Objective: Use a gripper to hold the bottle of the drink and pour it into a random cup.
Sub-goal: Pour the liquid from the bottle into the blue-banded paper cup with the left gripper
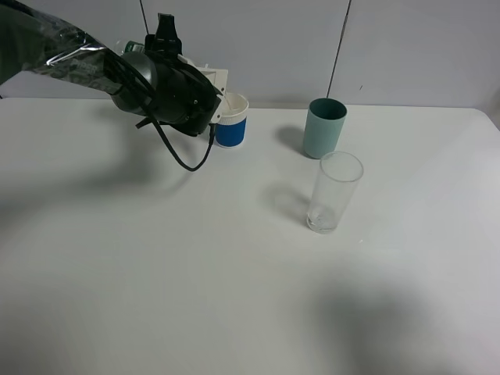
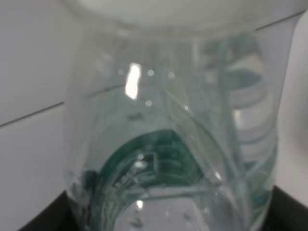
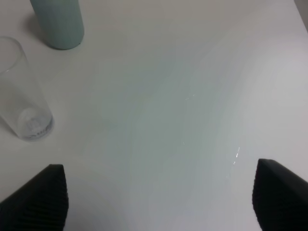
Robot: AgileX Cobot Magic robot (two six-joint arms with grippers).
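My left gripper [image 1: 205, 92], black with a white bracket, hangs at the back left, right beside the white paper cup with the blue band [image 1: 232, 123]. It is shut on the clear bottle [image 2: 173, 125], which fills the left wrist view; its green label shows through the plastic and clear drink [image 2: 159, 211] lies inside. The black fingers [image 2: 43, 216] show at both sides of the bottle. A white rim [image 2: 183, 9] shows just beyond the bottle. In the exterior view the gripper hides part of the bottle. My right gripper [image 3: 159, 204] is open and empty over bare table.
A teal cup [image 1: 324, 127] stands at the back middle, also seen in the right wrist view [image 3: 57, 21]. A tall clear empty glass [image 1: 334, 193] stands in front of it and shows in the right wrist view [image 3: 24, 91]. A loose black cable [image 1: 183, 160] hangs under the left gripper.
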